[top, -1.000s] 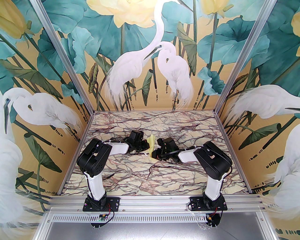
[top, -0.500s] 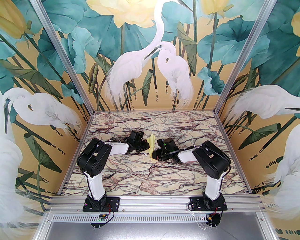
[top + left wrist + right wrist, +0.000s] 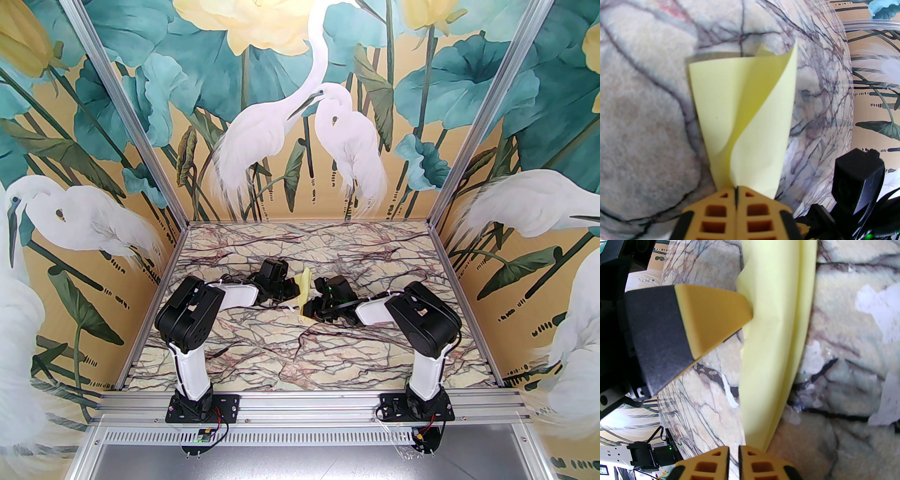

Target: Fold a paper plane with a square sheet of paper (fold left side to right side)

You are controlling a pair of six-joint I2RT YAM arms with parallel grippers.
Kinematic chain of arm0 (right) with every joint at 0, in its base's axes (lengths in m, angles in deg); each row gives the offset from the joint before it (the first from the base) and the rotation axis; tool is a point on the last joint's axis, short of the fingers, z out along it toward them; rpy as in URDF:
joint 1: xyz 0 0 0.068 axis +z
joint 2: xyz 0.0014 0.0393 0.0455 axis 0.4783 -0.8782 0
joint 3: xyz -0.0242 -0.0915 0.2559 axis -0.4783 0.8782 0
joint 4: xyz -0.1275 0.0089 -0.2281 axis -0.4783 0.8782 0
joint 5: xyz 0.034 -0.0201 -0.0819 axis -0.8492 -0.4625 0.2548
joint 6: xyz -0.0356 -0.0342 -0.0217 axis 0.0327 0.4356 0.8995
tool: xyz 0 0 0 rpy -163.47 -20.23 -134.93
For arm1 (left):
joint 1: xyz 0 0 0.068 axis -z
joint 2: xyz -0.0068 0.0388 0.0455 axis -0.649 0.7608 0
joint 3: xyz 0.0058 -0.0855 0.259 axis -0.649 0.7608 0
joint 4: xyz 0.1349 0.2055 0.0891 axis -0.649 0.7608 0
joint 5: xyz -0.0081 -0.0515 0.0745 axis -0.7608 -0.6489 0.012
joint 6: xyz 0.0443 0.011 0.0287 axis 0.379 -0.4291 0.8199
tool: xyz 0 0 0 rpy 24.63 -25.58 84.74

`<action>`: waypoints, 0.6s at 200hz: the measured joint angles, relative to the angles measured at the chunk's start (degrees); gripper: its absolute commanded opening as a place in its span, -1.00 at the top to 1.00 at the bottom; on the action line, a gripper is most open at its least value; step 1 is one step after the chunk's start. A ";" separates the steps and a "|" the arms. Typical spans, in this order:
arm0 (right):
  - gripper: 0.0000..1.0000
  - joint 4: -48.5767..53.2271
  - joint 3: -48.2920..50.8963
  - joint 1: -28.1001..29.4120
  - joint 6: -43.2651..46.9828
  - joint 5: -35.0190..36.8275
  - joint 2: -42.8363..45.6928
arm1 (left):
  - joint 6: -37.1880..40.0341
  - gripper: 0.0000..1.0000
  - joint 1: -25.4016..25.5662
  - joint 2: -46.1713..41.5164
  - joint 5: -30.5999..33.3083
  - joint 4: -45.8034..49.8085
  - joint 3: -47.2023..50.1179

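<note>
From overhead I see the marble table (image 3: 328, 347) with both arms folded in towards its middle. Their black wrists cover most of the paper plane (image 3: 304, 280). Only a pale yellow sliver shows between them, so I cannot judge its shape from up there.

The left wrist camera gives me more. The plane fans away over the marble, with one loose flap curling across the other layer, and its narrow end is lost between the fingers. The left gripper (image 3: 736, 190) is clamped tight on that end, pads pressed together with no gap.

On the right wrist camera the plane runs up the frame as a long strip, blurred and cut off at the top, with one left fingertip (image 3: 717, 315) against its edge. The right gripper (image 3: 733, 451) has its fingers parted by a thin slit, with nothing in it that I can see. The paper's near tip ends just beside it.

White patches (image 3: 873, 298) on the marble could be scraps or scuffs; I cannot tell.
</note>
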 measured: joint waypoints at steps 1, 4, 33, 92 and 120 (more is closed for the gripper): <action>0.66 0.02 0.00 0.00 0.02 0.00 0.02 | 0.02 0.92 0.00 0.00 -0.02 0.04 -0.02; 0.66 0.09 0.00 0.00 0.02 0.02 0.11 | 0.11 0.92 0.00 0.00 -0.02 0.17 -0.11; 0.46 2.49 0.04 0.17 0.98 1.31 2.03 | 0.52 0.91 0.00 0.00 0.00 0.85 -0.39; 0.20 17.03 -3.21 4.90 8.74 12.20 8.50 | 0.52 0.92 0.00 0.00 -0.02 1.07 -0.42; 0.14 22.47 -4.98 6.08 11.76 16.92 8.46 | 0.55 0.91 0.00 0.00 -0.02 1.07 -0.52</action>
